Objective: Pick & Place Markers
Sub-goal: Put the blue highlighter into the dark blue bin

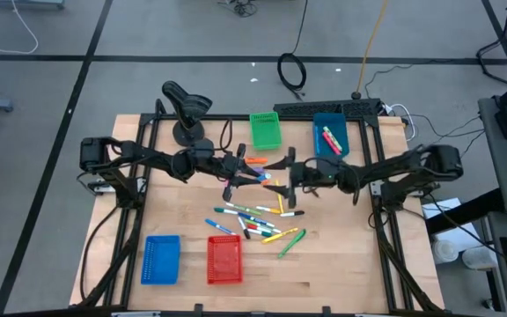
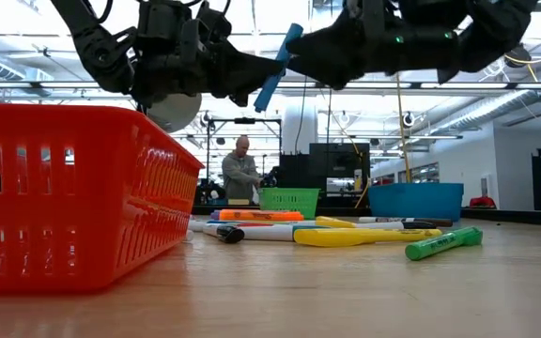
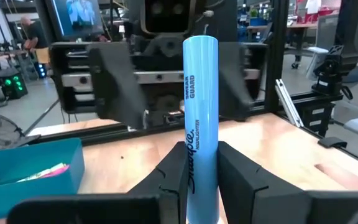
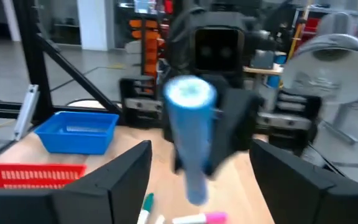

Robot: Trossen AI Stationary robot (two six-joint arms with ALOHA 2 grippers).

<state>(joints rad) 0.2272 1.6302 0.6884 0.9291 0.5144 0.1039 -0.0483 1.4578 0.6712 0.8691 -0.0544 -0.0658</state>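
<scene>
- Jaws of the left gripper [image 3: 201,171] are clamped on a light blue marker [image 3: 201,118]; the right gripper [image 4: 201,180] has its jaws spread wide, one finger on each side of that marker, not touching it.
- Both grippers meet above the table's middle, facing each other, with the blue marker held in the air between them, tilted in the low view [image 2: 278,68].
- Loose markers [image 1: 253,218] lie scattered on the bare wooden table [image 1: 341,264], below and just in front of the grippers; a green marker [image 2: 442,244] and a yellow one [image 2: 355,237] lie nearest the low camera.
- Near the front edge sit a blue basket [image 1: 160,259] and a red basket [image 1: 224,260], side by side.
- At the back edge stand a green basket [image 1: 265,130] and a teal bin [image 1: 330,134]; the bin holds a pink and a yellow marker.
- Beyond the table is a workshop with a grey floor, black frames, cables and screens. A person [image 2: 242,174] stands far behind.
- Red basket fills the left of the low view and hides the table behind it.
- Right wrist view shows the marker's end blurred [image 4: 190,93].
- Colours of several small markers in the pile are hard to make out from above.
</scene>
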